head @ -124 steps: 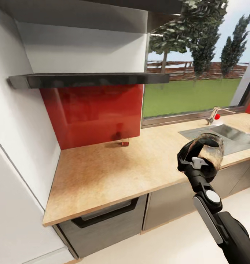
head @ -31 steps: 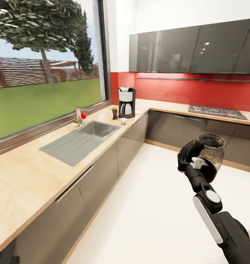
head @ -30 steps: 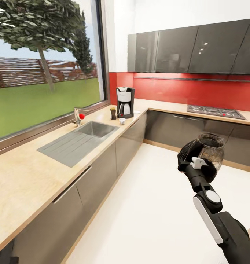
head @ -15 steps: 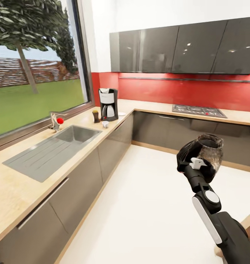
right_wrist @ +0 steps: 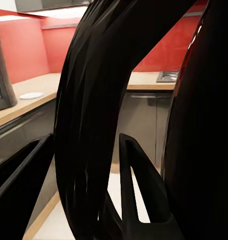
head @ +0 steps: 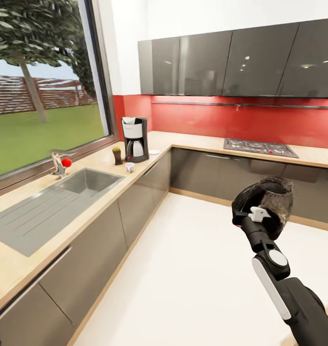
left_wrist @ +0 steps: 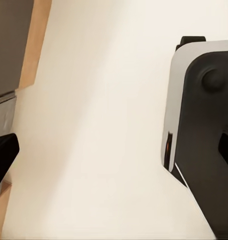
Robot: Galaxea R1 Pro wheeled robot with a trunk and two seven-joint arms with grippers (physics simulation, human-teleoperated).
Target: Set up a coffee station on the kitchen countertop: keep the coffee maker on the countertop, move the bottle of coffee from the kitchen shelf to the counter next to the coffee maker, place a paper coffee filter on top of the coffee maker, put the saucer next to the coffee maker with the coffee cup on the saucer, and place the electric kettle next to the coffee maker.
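My right gripper is shut on the black handle of the electric kettle, a rounded glass pot held upright over the floor. In the right wrist view the kettle's handle looms close. Far off on the kitchen countertop stands the coffee maker. The dark bottle of coffee is on its window side. The tiny white coffee cup sits on the counter in front of it, apart from the saucer behind. My left gripper hangs open over the floor. The kitchen shelf is out of view.
A steel sink with drainboard and a faucet lie in the counter under the window. A stovetop sits in the far counter run, below dark wall cabinets. White floor stretches between me and the counters.
The whole view has shifted as the camera moved on; the coffee maker and sink sit further left and slightly nearer. The kettle stays held in my right gripper.
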